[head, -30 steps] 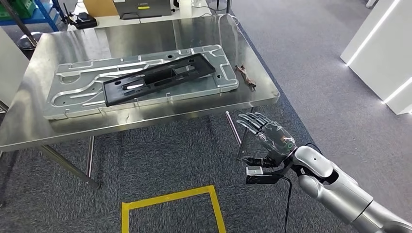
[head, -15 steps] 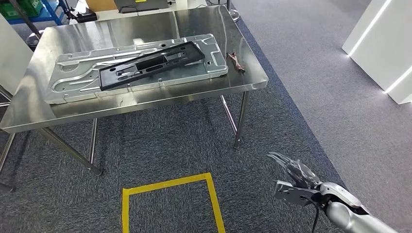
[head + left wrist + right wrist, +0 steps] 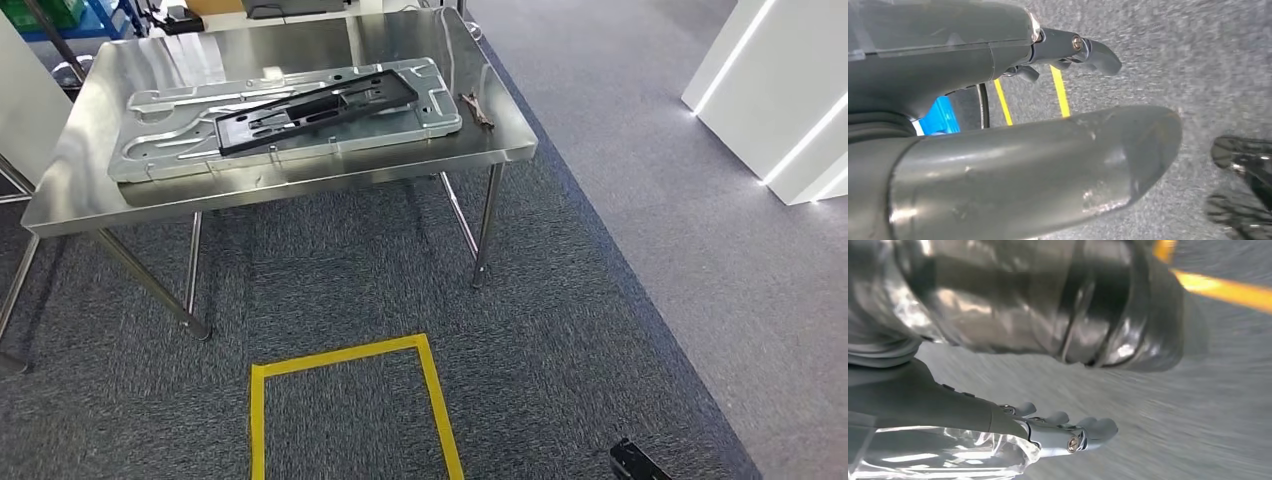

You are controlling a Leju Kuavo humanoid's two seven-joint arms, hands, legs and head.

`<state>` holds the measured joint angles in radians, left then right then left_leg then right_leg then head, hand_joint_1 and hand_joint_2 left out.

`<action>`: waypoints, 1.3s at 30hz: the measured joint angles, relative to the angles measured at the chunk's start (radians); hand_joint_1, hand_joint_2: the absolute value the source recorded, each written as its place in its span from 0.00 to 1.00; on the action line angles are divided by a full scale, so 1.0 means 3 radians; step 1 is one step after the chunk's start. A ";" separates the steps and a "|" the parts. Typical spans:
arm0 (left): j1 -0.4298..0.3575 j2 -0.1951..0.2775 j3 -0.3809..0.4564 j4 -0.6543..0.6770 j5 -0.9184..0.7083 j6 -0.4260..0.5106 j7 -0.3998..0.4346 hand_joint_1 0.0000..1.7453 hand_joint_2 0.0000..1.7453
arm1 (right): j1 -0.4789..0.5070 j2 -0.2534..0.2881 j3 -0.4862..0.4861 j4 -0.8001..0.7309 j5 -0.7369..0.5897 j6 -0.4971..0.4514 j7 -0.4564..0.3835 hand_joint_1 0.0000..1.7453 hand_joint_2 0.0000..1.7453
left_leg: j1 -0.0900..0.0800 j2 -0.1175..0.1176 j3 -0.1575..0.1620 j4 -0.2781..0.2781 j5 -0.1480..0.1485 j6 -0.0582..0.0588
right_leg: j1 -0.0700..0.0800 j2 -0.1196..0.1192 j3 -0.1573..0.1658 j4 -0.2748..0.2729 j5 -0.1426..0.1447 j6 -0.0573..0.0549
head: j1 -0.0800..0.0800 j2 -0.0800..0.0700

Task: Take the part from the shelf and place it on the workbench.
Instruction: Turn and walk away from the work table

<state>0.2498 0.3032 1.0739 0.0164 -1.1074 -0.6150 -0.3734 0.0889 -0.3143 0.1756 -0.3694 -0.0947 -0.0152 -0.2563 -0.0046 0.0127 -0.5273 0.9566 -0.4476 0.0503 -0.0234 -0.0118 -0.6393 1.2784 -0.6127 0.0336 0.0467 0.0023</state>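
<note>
There, the black part (image 3: 316,107) lies in the metal tray (image 3: 150,160) on the workbench (image 3: 90,200).

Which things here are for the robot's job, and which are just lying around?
For the job:
black flat plastic part
grey ridged metal tray under it
shiny steel workbench

Just lying about:
small brown rusty piece on the workbench
yellow tape square on the carpet
</note>
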 joint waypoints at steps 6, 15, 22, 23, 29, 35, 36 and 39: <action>-0.0035 -0.0026 -0.0007 0.0000 0.0063 -0.0045 0.0055 0.00 0.00 | -0.0088 0.0211 -0.0200 0.0489 -0.0220 0.0546 0.0440 0.00 0.00 | 0.0001 0.0004 -0.0346 0.0262 0.0135 -0.0113 | -0.0002 0.0008 0.0807 -0.0954 0.0061 -0.0032 | -0.0001 0.0000; -0.0040 -0.0011 -0.0011 0.0000 0.0137 -0.0084 0.0142 0.00 0.00 | -0.0121 0.0450 -0.0228 0.0705 -0.0062 0.0860 0.0600 0.00 1.00 | 0.0045 -0.0011 -0.0474 0.1174 -0.0527 -0.0244 | 0.0021 -0.0027 0.0427 -0.0947 0.0351 -0.0194 | -0.0003 0.0000; -0.0069 0.0033 -0.0011 -0.0001 0.0178 -0.0088 0.0174 0.00 0.00 | -0.0157 0.0518 -0.0228 0.0737 0.0027 0.0819 0.0631 0.00 1.00 | 0.0000 -0.0026 0.0493 0.0001 -0.0411 -0.0116 | 0.0054 -0.0025 0.0143 -0.0861 0.0585 -0.0116 | -0.0003 0.0000; -0.0067 0.0035 -0.0011 -0.0001 0.0182 -0.0089 0.0179 0.00 0.00 | -0.0155 0.0519 -0.0228 0.0748 0.0027 0.0812 0.0637 0.00 1.00 | 0.0007 -0.0023 0.0470 -0.0021 -0.0389 -0.0098 | 0.0052 -0.0026 0.0124 -0.0863 0.0616 -0.0095 | -0.0003 0.0000; -0.0061 0.0030 -0.0011 -0.0001 0.0206 -0.0096 0.0202 0.00 0.00 | -0.0143 0.0520 -0.0227 0.0785 0.0010 0.0795 0.0651 0.00 1.00 | -0.0006 0.0010 0.0163 -0.0020 -0.0126 0.0002 | 0.0035 0.0003 -0.0037 -0.0122 -0.0089 -0.0047 | -0.0003 0.0000; -0.0075 0.0026 -0.0011 -0.0001 0.0214 -0.0105 0.0219 0.00 0.00 | -0.0158 0.0514 -0.0227 0.0790 -0.0009 0.0788 0.0651 0.00 1.00 | -0.0023 0.0013 -0.0207 0.0181 0.0046 -0.0044 | 0.0051 0.0002 0.0690 -0.0736 0.0168 -0.0089 | -0.0004 0.0000; -0.0077 0.0026 -0.0011 -0.0001 0.0215 -0.0108 0.0223 0.00 0.00 | -0.0161 0.0512 -0.0227 0.0791 -0.0011 0.0787 0.0650 0.00 1.00 | -0.0025 0.0013 -0.0237 0.0208 0.0073 -0.0060 | 0.0060 0.0003 0.0808 -0.0927 0.0114 -0.0105 | -0.0004 0.0000; -0.0074 0.0034 -0.0011 -0.0001 0.0218 -0.0116 0.0228 0.00 0.00 | -0.0157 0.0514 -0.0227 0.0797 -0.0018 0.0789 0.0647 0.00 1.00 | -0.0021 0.0007 -0.0300 0.0227 0.0133 -0.0118 | 0.0058 0.0000 0.0801 -0.1057 0.0127 -0.0161 | -0.0004 0.0000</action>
<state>0.2277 0.3134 1.0704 0.0162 -1.0419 -0.6497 -0.3049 0.0417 -0.1600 0.1076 -0.1302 -0.0999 0.2216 -0.0622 -0.0110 0.0147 -0.6171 1.0247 -0.4075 0.0151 -0.0059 -0.0118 -0.3989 0.9613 -0.5747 -0.0147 0.0457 0.0023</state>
